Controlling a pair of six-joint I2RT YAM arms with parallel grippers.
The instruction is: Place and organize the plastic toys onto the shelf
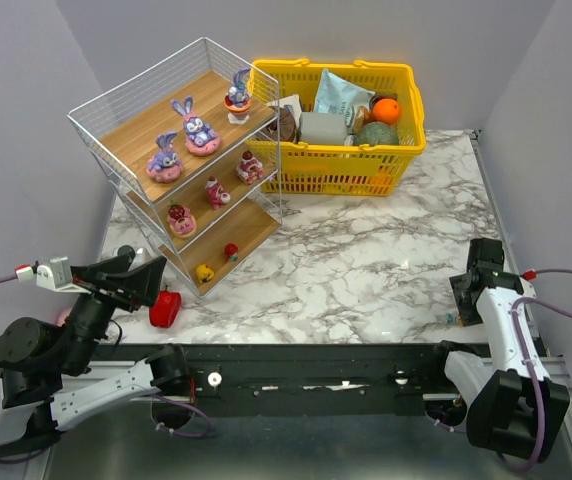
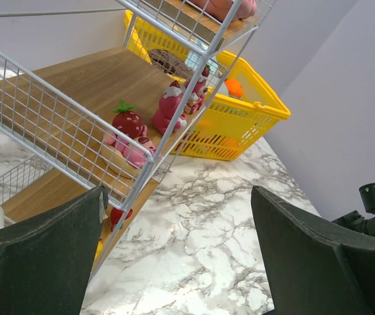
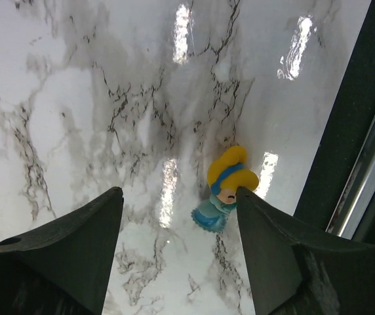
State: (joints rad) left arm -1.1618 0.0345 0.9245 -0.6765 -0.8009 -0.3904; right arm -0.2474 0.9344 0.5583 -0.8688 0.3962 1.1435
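The shelf stands at the back left, with purple bunny toys on its top board, pink figures on the middle one, and a red piece and a yellow piece at the bottom. My left gripper is open and empty, facing the shelf's front corner. My right gripper hangs open over the marble at the near right. A small yellow-haired figurine in a blue dress lies between its jaws, against the right fingertip.
A yellow basket full of groceries sits beside the shelf. A red bell pepper lies just beside my left gripper. The table's black front edge rail runs close to the figurine.
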